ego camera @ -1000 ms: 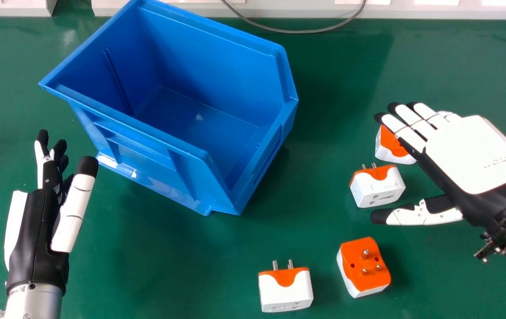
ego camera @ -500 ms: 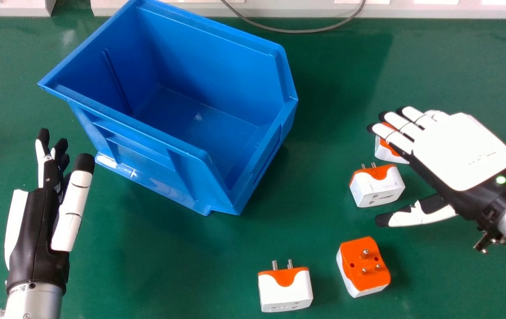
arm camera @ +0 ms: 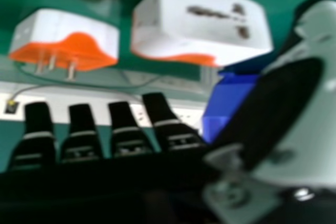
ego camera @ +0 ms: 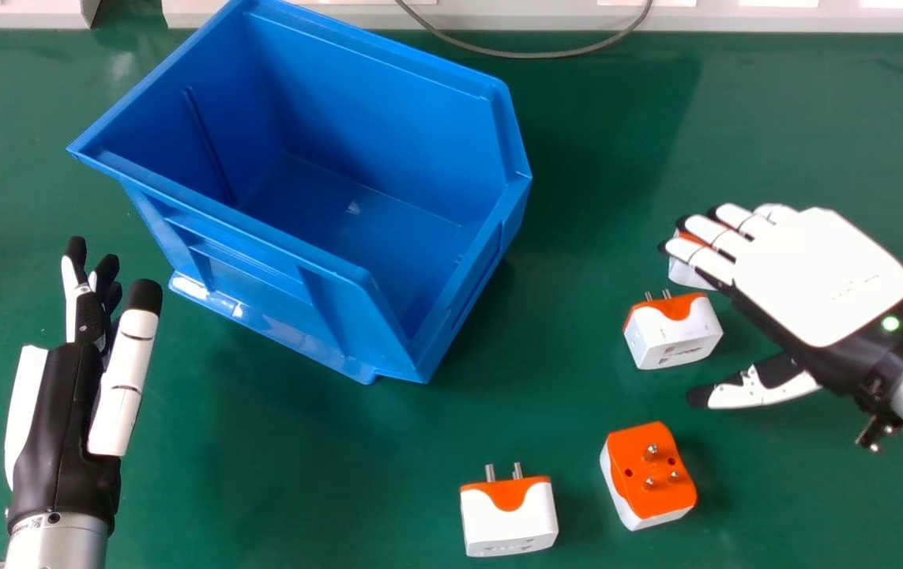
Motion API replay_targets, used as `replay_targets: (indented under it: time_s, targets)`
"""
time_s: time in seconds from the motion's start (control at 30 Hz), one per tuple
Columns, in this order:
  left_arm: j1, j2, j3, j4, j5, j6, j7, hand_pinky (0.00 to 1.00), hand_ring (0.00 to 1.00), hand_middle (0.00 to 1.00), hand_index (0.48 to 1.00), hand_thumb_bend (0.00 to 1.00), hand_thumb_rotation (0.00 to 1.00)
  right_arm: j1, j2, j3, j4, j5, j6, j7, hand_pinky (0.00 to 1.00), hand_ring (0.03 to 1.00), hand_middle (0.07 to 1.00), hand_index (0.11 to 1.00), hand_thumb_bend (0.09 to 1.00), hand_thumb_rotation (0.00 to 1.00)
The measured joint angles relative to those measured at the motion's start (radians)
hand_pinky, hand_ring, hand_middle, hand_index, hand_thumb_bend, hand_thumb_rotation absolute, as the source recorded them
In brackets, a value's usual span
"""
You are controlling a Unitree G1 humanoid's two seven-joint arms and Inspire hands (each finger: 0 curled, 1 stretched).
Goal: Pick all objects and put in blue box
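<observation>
1 blue storage bin (ego camera: 261, 269) on the green tabletop (ego camera: 301, 474), open side up & tilted at an angle to the table's far edge. Plug adapters, white w/ orange, all out of the bin: 1st plug adapter (ego camera: 684, 273) well to R of bin, partly hidden under the R hand's fingers; 2nd plug adapter (ego camera: 674, 336) also to R of bin, just nearer the robot than the 1st, w/ 2 pins showing, pointing away; 3rd plug adapter (ego camera: 649, 474) nearer the robot than bin & off to its R, orange face up w/ 3 pins; 4th plug adapter (ego camera: 509, 518) on the robot's side of bin too, a bit R of its near corner, btwn bin's line & the 3rd, 2 pins showing, pointing away. Total = 4 pcs. Hands = 2. R hand (ego camera: 822, 276) is well R of bin, palm down, open, fingers straight out twd bin side, thumb spread apart, gripping none of the pcs; can't tell if fingertips touch the 1st. L hand (ego camera: 64, 411) is L of bin & nearer the robot, also open, fingers extended fwd, apart from bin. R hand view: 2 of the adapters, + part of bin by the thumb. Beyond bin: 1 grey cable (ego camera: 530, 55), looping down in front of 1 white strip (ego camera: 735, 20) along the far edge.
</observation>
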Motion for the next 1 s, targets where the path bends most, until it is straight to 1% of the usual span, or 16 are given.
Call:
replay_targets:
  time_s: [0.03, 0.1, 0.23, 0.4, 0.53, 0.6, 0.67, 0.8, 1.0]
  targets:
    - [0.001, 0.000, 0.001, -0.004, 0.000, 0.002, 0.000, 0.98, 1.00, 1.00, 1.000, 0.60, 0.97, -0.007, 0.000, -0.011, 0.000, 0.014, 0.009, 0.006, 0.79, 0.877, 0.898, 0.857, 0.531, 0.54]
    - [0.001, 0.000, 0.002, -0.006, 0.000, 0.006, 0.000, 0.99, 1.00, 1.00, 1.000, 0.60, 0.97, -0.014, -0.002, -0.022, -0.001, 0.027, 0.023, 0.016, 0.79, 0.875, 0.896, 0.855, 0.535, 0.53]
    - [0.004, 0.001, 0.007, -0.007, 0.000, 0.007, -0.001, 0.99, 1.00, 1.00, 1.000, 0.60, 0.98, -0.037, -0.004, -0.042, 0.007, 0.057, 0.061, 0.054, 0.76, 0.864, 0.894, 0.856, 0.553, 0.48]
    - [0.005, 0.002, 0.009, -0.009, 0.001, 0.008, -0.001, 1.00, 1.00, 1.00, 1.000, 0.60, 0.99, -0.110, 0.000, -0.052, 0.059, 0.084, 0.126, 0.067, 0.76, 0.870, 0.904, 0.863, 0.548, 0.49]
    - [0.006, 0.003, 0.009, -0.012, 0.001, 0.007, -0.002, 1.00, 1.00, 1.00, 1.000, 0.59, 0.99, -0.161, 0.017, -0.029, 0.113, 0.084, 0.156, 0.070, 0.76, 0.875, 0.910, 0.869, 0.533, 0.50]
    - [0.007, 0.003, 0.009, -0.014, 0.001, 0.007, -0.003, 1.00, 1.00, 1.00, 1.000, 0.59, 0.99, -0.181, 0.034, -0.007, 0.135, 0.084, 0.162, 0.073, 0.76, 0.873, 0.909, 0.870, 0.530, 0.50]
    - [0.008, 0.003, 0.009, -0.016, 0.001, 0.007, -0.004, 1.00, 1.00, 1.00, 1.000, 0.59, 0.99, -0.190, 0.041, 0.005, 0.145, 0.084, 0.161, 0.075, 0.75, 0.873, 0.908, 0.870, 0.528, 0.50]
    - [0.019, 0.003, 0.009, -0.029, 0.001, 0.008, -0.006, 1.00, 1.00, 1.00, 1.000, 0.60, 0.99, -0.254, 0.048, 0.044, 0.216, 0.081, 0.158, 0.074, 0.75, 0.870, 0.904, 0.869, 0.522, 0.50]
    - [0.024, 0.004, 0.010, -0.034, 0.000, 0.008, -0.012, 1.00, 1.00, 1.00, 1.000, 0.60, 0.99, -0.329, 0.060, 0.098, 0.299, 0.062, 0.148, 0.074, 0.76, 0.871, 0.905, 0.869, 0.519, 0.51]
